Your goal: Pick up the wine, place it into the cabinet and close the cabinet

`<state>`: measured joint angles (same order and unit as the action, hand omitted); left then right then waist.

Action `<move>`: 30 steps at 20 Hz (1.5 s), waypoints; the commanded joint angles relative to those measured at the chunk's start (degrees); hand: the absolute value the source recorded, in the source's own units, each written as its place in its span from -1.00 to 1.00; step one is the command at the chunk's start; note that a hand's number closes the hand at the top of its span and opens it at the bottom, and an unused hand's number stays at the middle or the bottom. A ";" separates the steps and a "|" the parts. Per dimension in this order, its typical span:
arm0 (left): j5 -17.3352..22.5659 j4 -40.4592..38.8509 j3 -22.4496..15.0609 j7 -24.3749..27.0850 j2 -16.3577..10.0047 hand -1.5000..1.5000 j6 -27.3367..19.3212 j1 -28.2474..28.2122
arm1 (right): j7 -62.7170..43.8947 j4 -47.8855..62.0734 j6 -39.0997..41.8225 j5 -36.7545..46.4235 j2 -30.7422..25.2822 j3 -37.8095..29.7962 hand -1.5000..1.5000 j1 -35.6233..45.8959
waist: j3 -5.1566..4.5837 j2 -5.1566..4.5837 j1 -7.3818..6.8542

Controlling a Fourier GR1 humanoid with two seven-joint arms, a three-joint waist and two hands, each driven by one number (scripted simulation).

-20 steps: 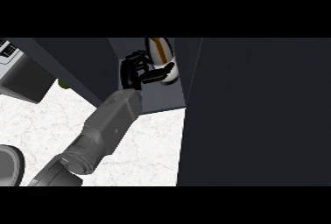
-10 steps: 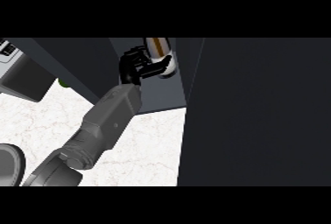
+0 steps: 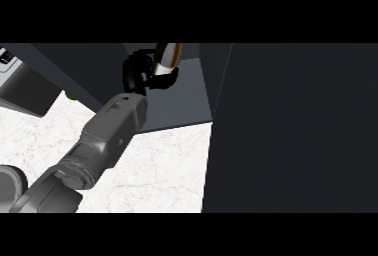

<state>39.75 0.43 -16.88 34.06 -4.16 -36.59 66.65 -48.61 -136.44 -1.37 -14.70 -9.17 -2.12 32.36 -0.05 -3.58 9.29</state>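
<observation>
The wine bottle (image 3: 167, 56) shows as a pale neck with a brown band, tilted at the top of the view, inside the dark cabinet's opening (image 3: 184, 102). My left hand (image 3: 139, 74) is curled round it from the left and hides only a little of it. The grey forearm (image 3: 111, 130) runs up from the lower left corner to the cabinet. The cabinet's door (image 3: 295, 130) stands open as a broad dark panel filling the right half of the view. My right hand does not show.
White marble counter (image 3: 162, 170) lies below the cabinet. A grey appliance (image 3: 22, 87) stands at the far left with a small green thing (image 3: 70, 96) beside it. A grey rounded object (image 3: 9, 182) sits at the lower left edge.
My left hand has carried the bottle upward and slightly left, deeper into the cabinet's opening. The forearm has stretched further up after it.
</observation>
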 commanded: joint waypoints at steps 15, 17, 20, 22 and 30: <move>-4.92 -0.39 -4.37 -4.44 -2.88 -1.00 -3.15 -3.16 | -0.17 -0.74 1.04 -1.92 0.14 0.26 -1.00 0.19 | -0.14 -0.69 0.54; -4.89 -0.39 -4.32 -4.45 -4.16 -1.00 -2.66 -3.92 | -0.38 -1.15 0.65 -1.13 0.29 0.59 -1.00 0.64 | -0.23 -0.62 0.28; -4.85 -0.37 -4.26 -6.03 -5.01 -1.00 -1.12 -3.09 | -0.26 -0.81 0.64 -1.02 -0.16 -0.38 -1.00 0.91 | -0.17 -0.44 0.15; -4.20 -0.38 -3.63 -5.59 -4.65 -1.00 -1.00 -3.73 | -0.14 -1.09 0.58 -0.98 0.32 0.14 -1.00 0.01 | -0.19 -0.79 0.58; -6.18 -0.35 -5.52 -3.77 -6.76 -1.00 3.29 -2.37 | -0.69 -1.03 0.58 -0.91 -0.09 0.67 -1.00 1.74 | -0.22 0.08 -0.88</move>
<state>35.94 1.32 -20.22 29.56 -5.14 -37.76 64.74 -48.67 -136.36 -0.78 -14.94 -8.98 -1.40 33.76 -0.43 -3.99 9.77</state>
